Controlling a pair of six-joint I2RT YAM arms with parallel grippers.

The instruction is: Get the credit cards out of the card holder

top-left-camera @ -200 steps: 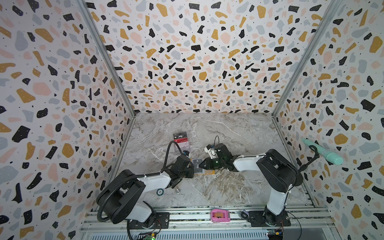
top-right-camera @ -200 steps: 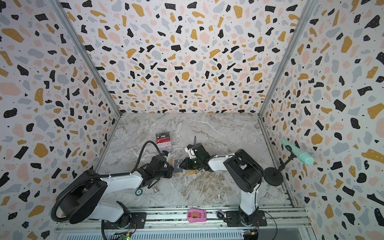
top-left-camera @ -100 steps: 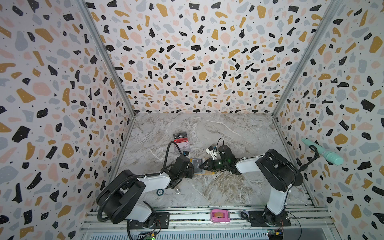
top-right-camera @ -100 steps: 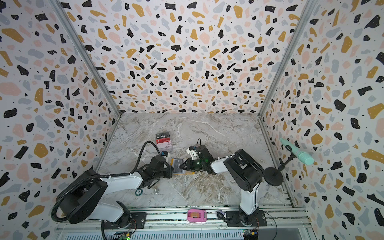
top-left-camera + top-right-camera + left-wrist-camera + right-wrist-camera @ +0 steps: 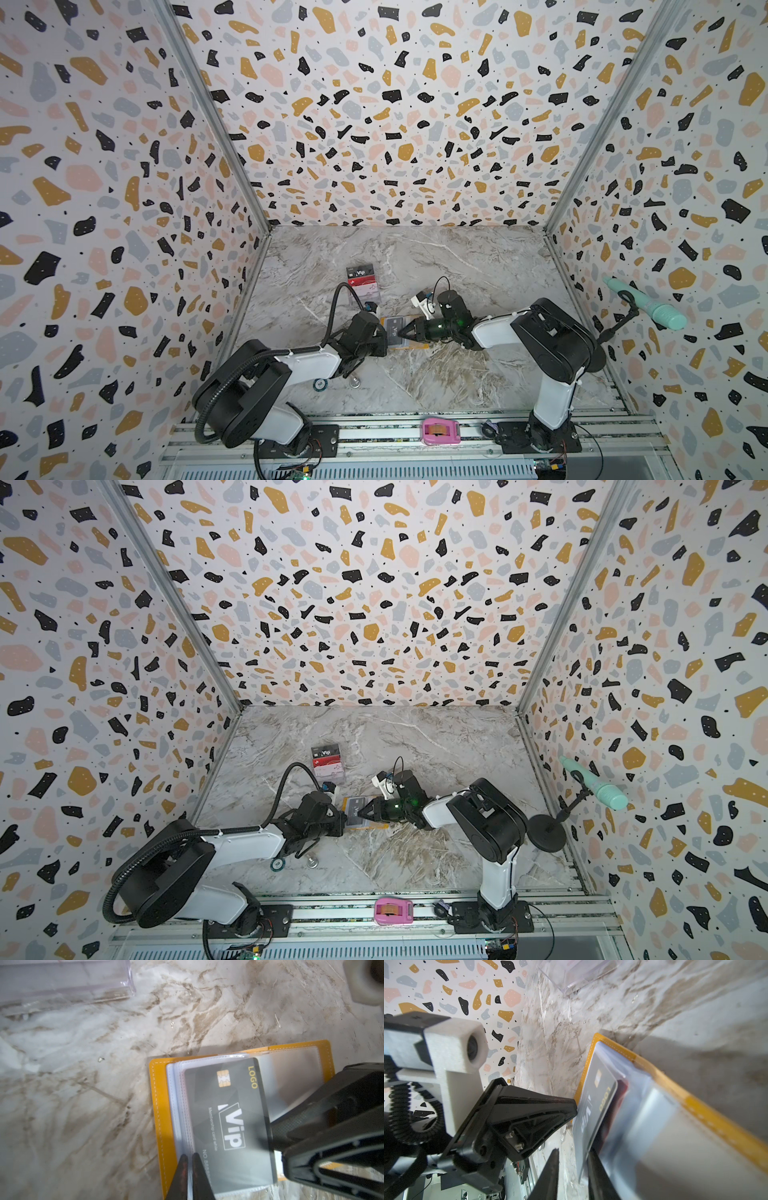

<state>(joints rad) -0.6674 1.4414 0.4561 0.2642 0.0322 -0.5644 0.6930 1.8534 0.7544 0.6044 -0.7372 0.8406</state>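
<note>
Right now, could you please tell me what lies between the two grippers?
The open yellow card holder, with a grey card on top, lies between the left gripper and the right gripper; the left wrist view shows it.

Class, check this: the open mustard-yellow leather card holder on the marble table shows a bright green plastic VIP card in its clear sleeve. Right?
Wrong colour: the left wrist view shows a dark grey plastic VIP card in the clear sleeve of the open mustard-yellow leather card holder on the marble table.
</note>
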